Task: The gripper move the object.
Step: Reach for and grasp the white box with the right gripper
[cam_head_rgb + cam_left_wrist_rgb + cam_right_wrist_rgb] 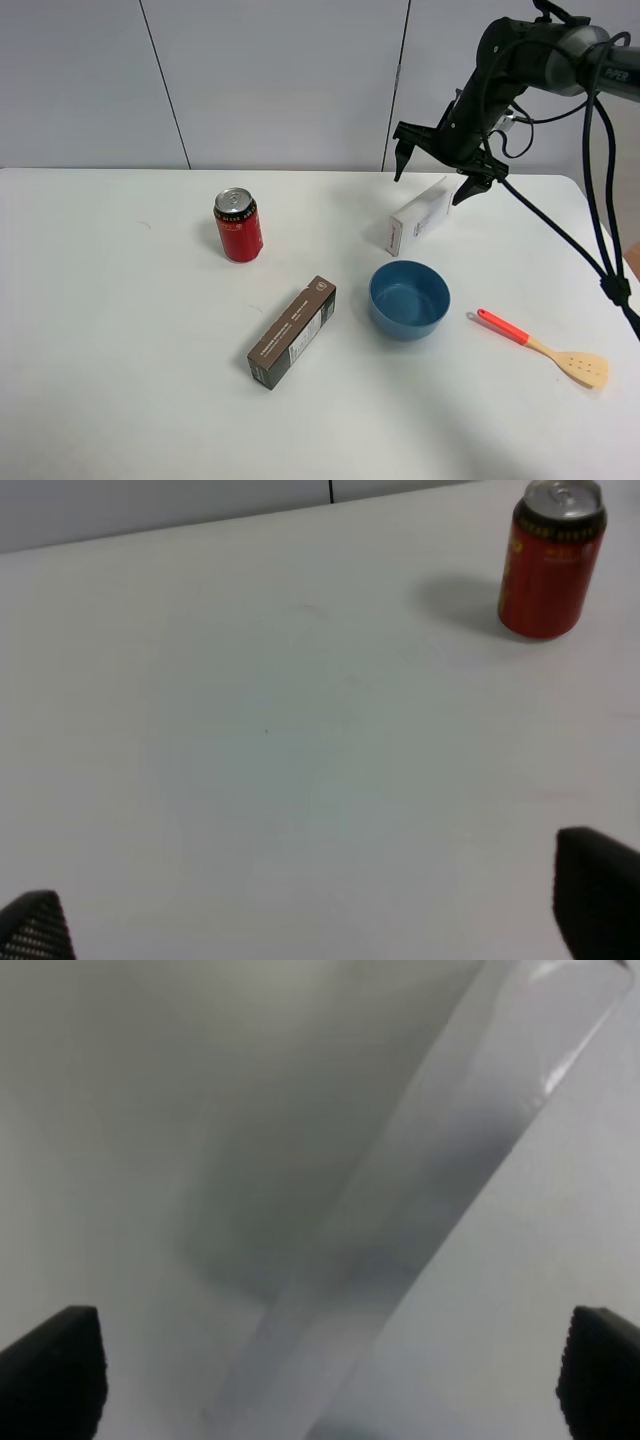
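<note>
Right hand: my right hand [431,187] [325,1375] hung with its two black fingers spread wide, gripping nothing.
White carton: the white carton [420,217] [430,1210] stood on its long narrow side on the bench [120,350] right below that hand. Its far end sat between the spread fingers and its red-marked end pointed away from the hand. In the right wrist view it was blurred. It ran slantwise through the gap and touched neither fingertip.
Left hand: my left hand [318,910] was also spread wide and empty, over bare bench. I could not find it in the high view.
Can: a red can [238,225] [552,565] stood upright, well ahead of the left hand and well apart from the right one.
Bowl: a blue bowl [409,298] sat just past the carton's red-marked end, near the right hand.
Dark carton: a dark brown carton [292,331] lay flat to the left of the bowl, farther from the right hand.
Spatula: a wooden spatula [545,348] with a red handle lay beside the bowl, apart from both hands.
</note>
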